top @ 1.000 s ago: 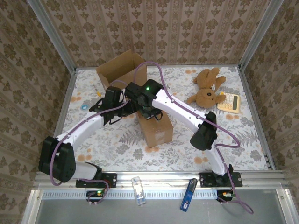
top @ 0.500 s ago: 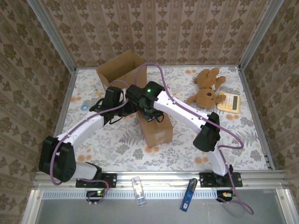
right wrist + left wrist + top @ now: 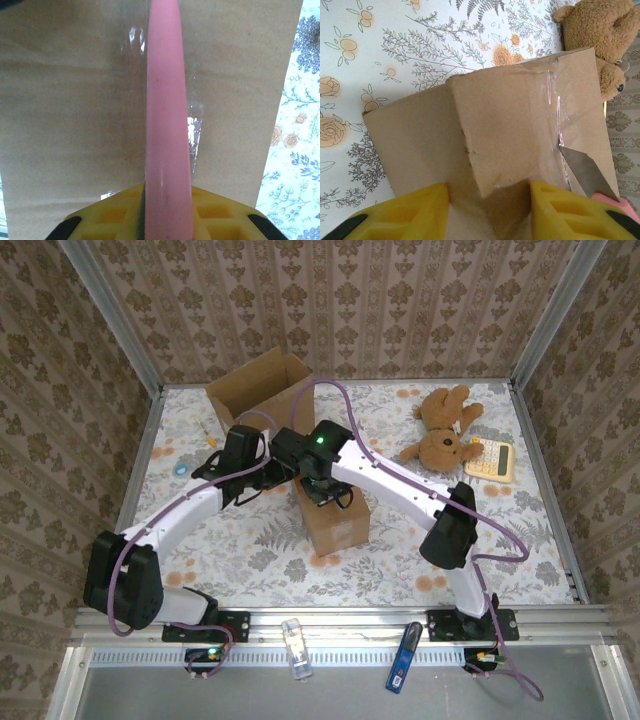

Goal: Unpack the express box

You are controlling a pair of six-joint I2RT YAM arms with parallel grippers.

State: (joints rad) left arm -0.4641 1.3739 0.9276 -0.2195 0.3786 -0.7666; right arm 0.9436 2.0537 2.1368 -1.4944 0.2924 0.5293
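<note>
The express box [image 3: 335, 525] is a closed brown carton lying mid-table, its top seam taped. My left gripper [image 3: 487, 192] is closed across the box's [image 3: 500, 115] far end, with one yellow finger on each side of the cardboard. My right gripper [image 3: 167, 200] is shut on a pink-handled knife [image 3: 165, 100] pointing down over the box top [image 3: 75, 100]. In the left wrist view the grey blade [image 3: 585, 172] rests its tip on the clear tape seam. From above, both grippers, left [image 3: 280, 472] and right [image 3: 325, 488], meet at the box's far end.
An open, empty carton [image 3: 262, 385] stands at the back left. A brown teddy bear [image 3: 440, 430] and a calculator [image 3: 488, 458] lie at the back right. A small blue item [image 3: 180, 469] and a thin tool [image 3: 208, 432] lie near the left edge.
The right arm's wrist has slid slightly toward the near side over the box's far end, and its elbow has swung a little to the right. The left arm and the box have stayed put.
</note>
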